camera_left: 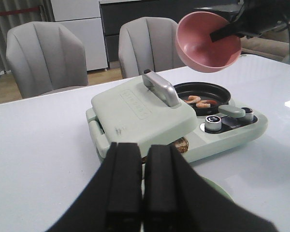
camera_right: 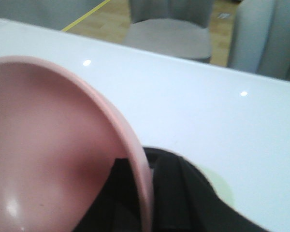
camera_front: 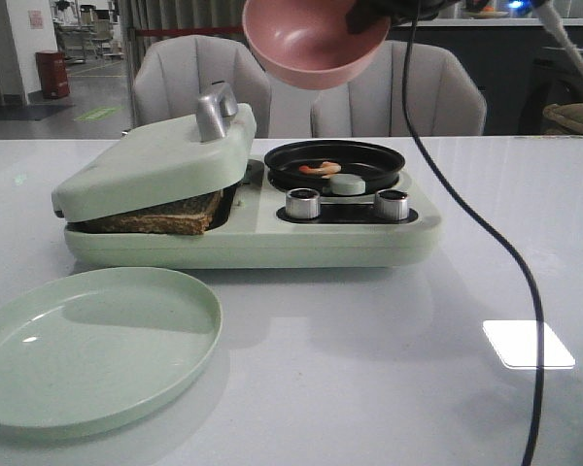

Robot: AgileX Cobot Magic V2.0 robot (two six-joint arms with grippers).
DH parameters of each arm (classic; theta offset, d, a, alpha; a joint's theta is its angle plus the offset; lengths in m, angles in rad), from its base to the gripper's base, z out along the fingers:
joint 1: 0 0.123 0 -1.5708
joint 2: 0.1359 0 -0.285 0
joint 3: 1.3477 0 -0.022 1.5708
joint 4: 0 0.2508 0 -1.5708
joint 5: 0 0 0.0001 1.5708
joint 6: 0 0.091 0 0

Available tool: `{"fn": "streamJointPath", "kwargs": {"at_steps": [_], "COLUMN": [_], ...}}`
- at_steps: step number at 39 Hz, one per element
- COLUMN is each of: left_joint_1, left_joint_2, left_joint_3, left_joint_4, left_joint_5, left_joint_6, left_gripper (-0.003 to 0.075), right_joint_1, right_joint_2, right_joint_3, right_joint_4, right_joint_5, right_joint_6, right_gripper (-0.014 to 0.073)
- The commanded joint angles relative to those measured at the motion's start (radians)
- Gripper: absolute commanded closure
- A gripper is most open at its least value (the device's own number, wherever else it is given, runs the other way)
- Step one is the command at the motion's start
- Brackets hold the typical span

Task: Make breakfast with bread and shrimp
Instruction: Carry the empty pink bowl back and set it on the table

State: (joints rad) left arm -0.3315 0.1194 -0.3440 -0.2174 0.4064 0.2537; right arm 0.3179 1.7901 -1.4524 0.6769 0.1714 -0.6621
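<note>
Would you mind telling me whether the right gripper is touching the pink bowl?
Touching. The right wrist view shows the right gripper with fingers on either side of the pink bowl rim, pinching it; the front view shows the bowl held aloft.

Bread (camera_front: 155, 219) mostly hidden under lid (camera_front: 146, 160)

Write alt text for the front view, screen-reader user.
A pale green breakfast maker sits on a white table, bread under its part-closed lid and shrimp in its small black pan. The right gripper holds a tilted, empty pink bowl above it; a green plate lies in front.
</note>
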Motion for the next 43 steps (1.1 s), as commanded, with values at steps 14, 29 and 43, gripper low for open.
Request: {"fn": "streamJointPath", "kwargs": {"at_steps": [14, 29, 43], "left_joint_1": [-0.009, -0.009, -0.009], "left_joint_2": [0.009, 0.009, 0.009], "left_joint_3": [-0.028, -0.028, -0.028], "left_joint_4": [-0.015, -0.015, -0.015], "left_joint_5": [-0.075, -0.075, -0.075], "left_joint_6": [-0.010, -0.010, -0.010], "left_gripper": [0.0607, 0.0607, 0.0607], "right_joint_1": [-0.197, -0.294, -0.395], "right_joint_2": [-0.175, -0.116, -0.074], "right_joint_3": [-0.027, 0.121, 0.255], "right_joint_4": [-0.338, -0.540, -0.486], "right_joint_5": [0.345, 0.471, 0.438], "right_joint_6": [0.312, 0.589, 0.586], "right_gripper": [0.0453, 0.0453, 0.0453]}}
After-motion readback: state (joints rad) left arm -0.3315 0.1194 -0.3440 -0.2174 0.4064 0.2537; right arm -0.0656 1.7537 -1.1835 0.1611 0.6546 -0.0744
